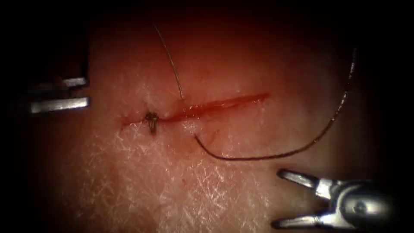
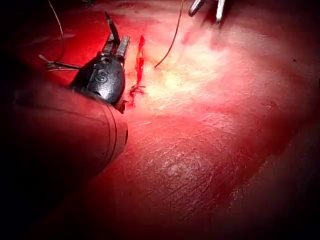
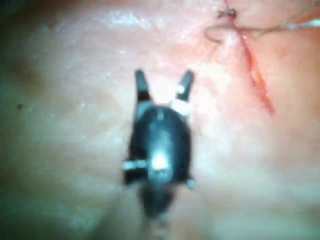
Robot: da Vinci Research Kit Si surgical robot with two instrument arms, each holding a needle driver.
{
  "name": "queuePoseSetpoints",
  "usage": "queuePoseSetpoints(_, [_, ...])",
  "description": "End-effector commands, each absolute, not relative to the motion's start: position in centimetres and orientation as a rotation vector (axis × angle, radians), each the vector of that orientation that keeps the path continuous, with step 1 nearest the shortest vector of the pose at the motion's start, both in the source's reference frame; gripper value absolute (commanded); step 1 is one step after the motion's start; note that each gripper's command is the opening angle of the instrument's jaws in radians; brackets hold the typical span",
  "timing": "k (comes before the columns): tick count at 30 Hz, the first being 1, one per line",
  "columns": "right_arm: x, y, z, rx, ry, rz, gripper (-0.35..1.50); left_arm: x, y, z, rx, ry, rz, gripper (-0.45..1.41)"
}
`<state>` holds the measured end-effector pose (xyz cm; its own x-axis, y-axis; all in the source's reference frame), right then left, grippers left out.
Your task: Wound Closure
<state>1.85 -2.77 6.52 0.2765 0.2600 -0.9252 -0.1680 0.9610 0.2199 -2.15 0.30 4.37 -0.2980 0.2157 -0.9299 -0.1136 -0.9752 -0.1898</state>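
A: Hands? Needle?
B: Left hand (image 1: 88,92) at frame left, jaws slightly apart, holding the needle. Right hand (image 1: 276,198) lower right, jaws wide apart, empty.
A: Thread?
B: Thread (image 1: 267,157) loops from tissue (image 1: 172,190) below the cut (image 1: 215,105); knot (image 1: 151,118) at left end.

Bare tissue (image 1: 142,185) lies open across the endoscope view's lower left. The thread (image 1: 276,156) arcs across the lower centre and right, while a knot (image 1: 151,121) sits on the cut (image 1: 215,105).
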Motion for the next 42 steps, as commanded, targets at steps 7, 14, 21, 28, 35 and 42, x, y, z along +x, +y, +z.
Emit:
queuePoseSetpoints(7, [2.52, -2.81, 7.14, 0.026, 1.253, 0.334, 1.36, -2.27, 0.23, 4.37, -1.746, -0.143, 2.368, -0.45])
queuePoseSetpoints(14, [2.84, -2.82, 7.29, 0.000, 1.274, 0.386, 1.16, -2.28, 0.22, 4.38, -1.744, -0.141, 2.368, -0.45])
queuePoseSetpoints(21, [2.84, -2.84, 7.21, 0.042, 1.309, 0.391, -0.35, -2.28, 0.22, 4.38, -1.748, -0.144, 2.368, -0.45])
queuePoseSetpoints(28, [2.54, -2.89, 7.07, 0.077, 1.314, 0.402, -0.35, -2.28, 0.21, 4.34, -1.748, -0.146, 2.366, -0.45])
queuePoseSetpoints(35, [2.56, -2.88, 7.03, 0.074, 1.311, 0.409, 0.05, -2.29, 0.21, 4.33, -1.751, -0.149, 2.365, -0.45])
queuePoseSetpoints(42, [2.54, -2.79, 7.06, 0.055, 1.293, 0.437, 1.06, -2.29, 0.21, 4.34, -1.750, -0.152, 2.369, -0.45])
